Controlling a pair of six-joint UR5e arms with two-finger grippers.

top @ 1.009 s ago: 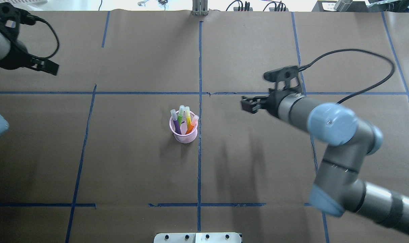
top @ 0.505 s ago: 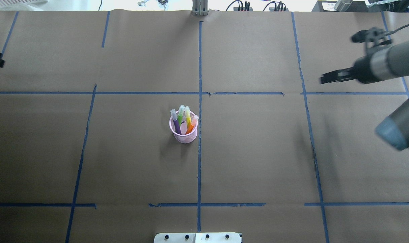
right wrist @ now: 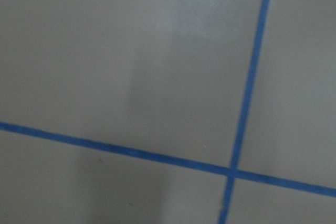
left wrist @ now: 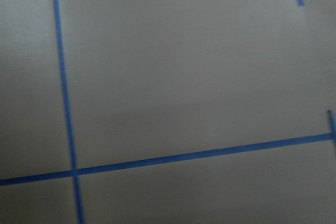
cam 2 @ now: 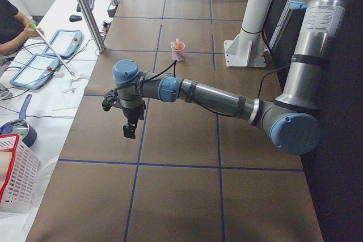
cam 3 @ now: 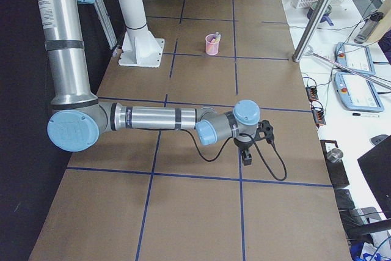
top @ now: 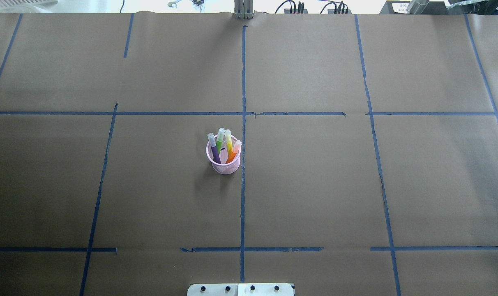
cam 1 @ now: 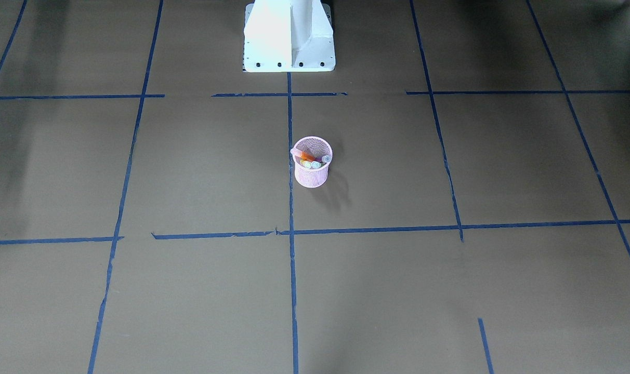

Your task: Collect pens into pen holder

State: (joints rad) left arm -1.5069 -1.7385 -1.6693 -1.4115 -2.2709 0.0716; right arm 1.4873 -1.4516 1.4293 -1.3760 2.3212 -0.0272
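We find the pink mesh pen holder [top: 224,163] standing upright near the middle of the brown counter [top: 314,185], just at the 9 o'clock side of the central one of the blue tape lines [top: 243,82]. The white robot base [top: 240,290] lies at 6 o'clock from it in the overhead view.

Four pens stand inside, leaning toward 12 o'clock with their pale clear ends above the rim. From 9 to 3 o'clock we see the purple pen [top: 215,154], the green pen [top: 219,144], the yellow pen [top: 229,144] and the orange pen [top: 232,154]. No pen lies loose on the counter.

The left arm [cam 2: 215,99] stretches low across the counter. The left jaws hang downward over a tape line, well apart from the holder, which sits at about 1 o'clock from them in the left side view. The right arm [cam 3: 153,117] reaches out likewise, and the right jaws are far from the holder, which lies between 11 and 12 o'clock from them in the right side view.

We cannot tell whether either pair of jaws is released or clenched. Both wrist views show only blurred counter and tape.
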